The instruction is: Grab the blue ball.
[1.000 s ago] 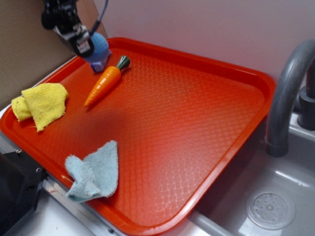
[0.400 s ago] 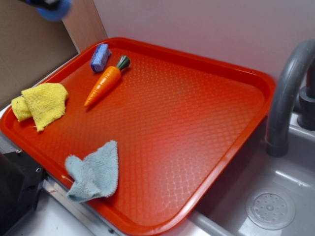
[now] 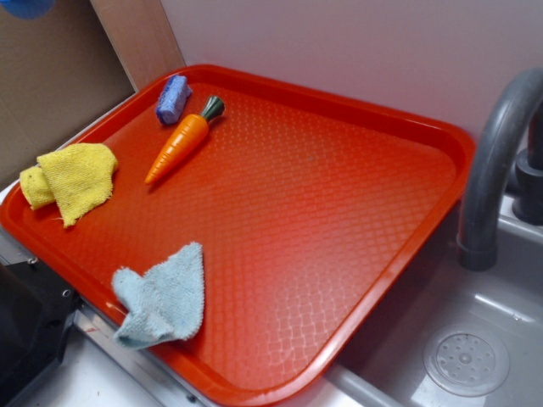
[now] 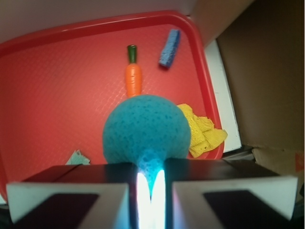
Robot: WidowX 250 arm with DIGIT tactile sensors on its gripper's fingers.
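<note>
The blue ball (image 4: 145, 131) is a round, spongy-looking ball, squeezed at its lower end between my gripper's (image 4: 150, 177) two fingers. It hangs high above the red tray (image 4: 57, 95). The gripper is shut on the ball. In the exterior view only a sliver of the blue ball (image 3: 25, 7) shows at the top left corner, and the gripper itself is outside that frame.
On the red tray (image 3: 356, 220) lie a toy carrot (image 3: 182, 142), an oblong blue sponge block (image 3: 172, 98), a yellow rag (image 3: 75, 180) and a light blue rag (image 3: 165, 298). A grey faucet (image 3: 495, 161) and sink (image 3: 475, 348) are at the right. A cardboard panel (image 3: 59, 85) stands at the left.
The gripper has risen from the tray's far left corner with the ball in it, leaving the top left of the exterior view. The sponge block is now uncovered.
</note>
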